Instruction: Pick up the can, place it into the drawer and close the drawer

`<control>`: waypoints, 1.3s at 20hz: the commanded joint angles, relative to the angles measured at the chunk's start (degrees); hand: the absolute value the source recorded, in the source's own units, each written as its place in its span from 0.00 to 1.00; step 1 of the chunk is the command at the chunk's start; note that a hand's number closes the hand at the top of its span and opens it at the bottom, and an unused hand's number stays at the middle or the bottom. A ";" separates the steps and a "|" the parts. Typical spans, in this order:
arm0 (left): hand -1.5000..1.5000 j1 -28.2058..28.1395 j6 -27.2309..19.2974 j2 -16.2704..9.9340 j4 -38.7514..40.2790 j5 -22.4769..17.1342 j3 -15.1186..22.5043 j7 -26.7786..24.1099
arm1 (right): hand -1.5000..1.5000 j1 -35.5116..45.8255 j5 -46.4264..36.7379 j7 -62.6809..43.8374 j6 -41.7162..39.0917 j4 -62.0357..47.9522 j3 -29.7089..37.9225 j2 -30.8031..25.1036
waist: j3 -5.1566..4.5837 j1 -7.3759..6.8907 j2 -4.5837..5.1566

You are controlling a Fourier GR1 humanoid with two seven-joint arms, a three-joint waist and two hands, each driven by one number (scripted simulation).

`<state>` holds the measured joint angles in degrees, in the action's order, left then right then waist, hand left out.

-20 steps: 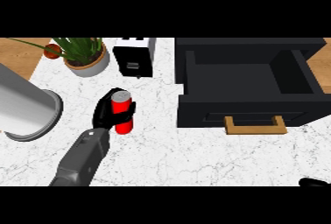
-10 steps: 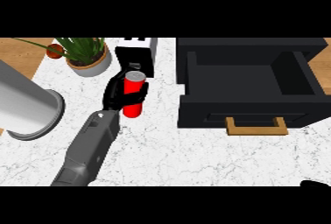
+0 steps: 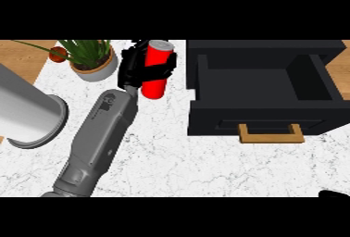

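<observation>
Can [image 3: 156, 69], red with a silver top, is held in the left hand [image 3: 140, 69], whose black fingers curl round its middle. It is raised off the marble counter [image 3: 205, 166], tilted, to the left of the open black drawer [image 3: 263, 88].

Head view, hazards:
- The can sits just beside the drawer's left wall. A sideways move at low height could, in my judgement, strike that wall and knock the can askew in the hold.
- The can's lower half projects below the fingers; it may catch the drawer rim on entry.
- The potted plant [image 3: 92, 58] stands close on the far left; a wide swing of the forearm could brush it.
- The large grey cylinder [image 3: 27, 115] lies near the forearm's left side.

The right hand [image 3: 335, 193] shows only as a dark sliver at the near right edge; its finger state cannot be determined.

Markings: no brand, label or writing is legible on the can or drawer. The wooden handle [image 3: 271, 134] is plain.
</observation>
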<state>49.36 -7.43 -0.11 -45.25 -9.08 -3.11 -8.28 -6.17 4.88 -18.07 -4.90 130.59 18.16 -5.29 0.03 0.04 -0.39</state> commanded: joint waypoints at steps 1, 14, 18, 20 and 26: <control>1.00 3.46 -5.96 0.10 -6.77 -4.03 7.04 8.55 | 0.00 2.69 3.21 1.59 -1.53 -4.10 3.26 -2.70 | 0.02 0.34 0.07; 1.00 23.34 -13.73 -0.99 -2.02 -2.52 7.47 21.26 | 0.00 4.56 -0.01 -0.82 1.11 -2.58 1.80 -1.79 | -0.01 0.86 0.54; 1.00 30.35 -18.90 0.10 5.72 -6.13 12.17 20.15 | 0.00 3.12 0.11 -0.18 0.31 -1.84 0.51 -0.74 | 0.04 2.46 0.84; 1.00 32.16 -16.53 0.10 8.46 -6.88 10.47 19.45 | 0.00 5.19 -0.33 -1.19 1.00 -2.34 0.57 -1.59 | 0.02 2.10 0.87; 1.00 37.18 -20.59 0.11 15.43 -11.15 15.28 19.40 | 0.00 3.77 1.01 -1.42 0.30 0.46 -0.16 -0.83 | 0.09 3.89 1.02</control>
<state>83.10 -25.24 -0.02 -34.52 -17.66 10.05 11.41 -1.90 4.95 -19.08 -4.38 129.20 18.41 -6.54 0.09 2.89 0.52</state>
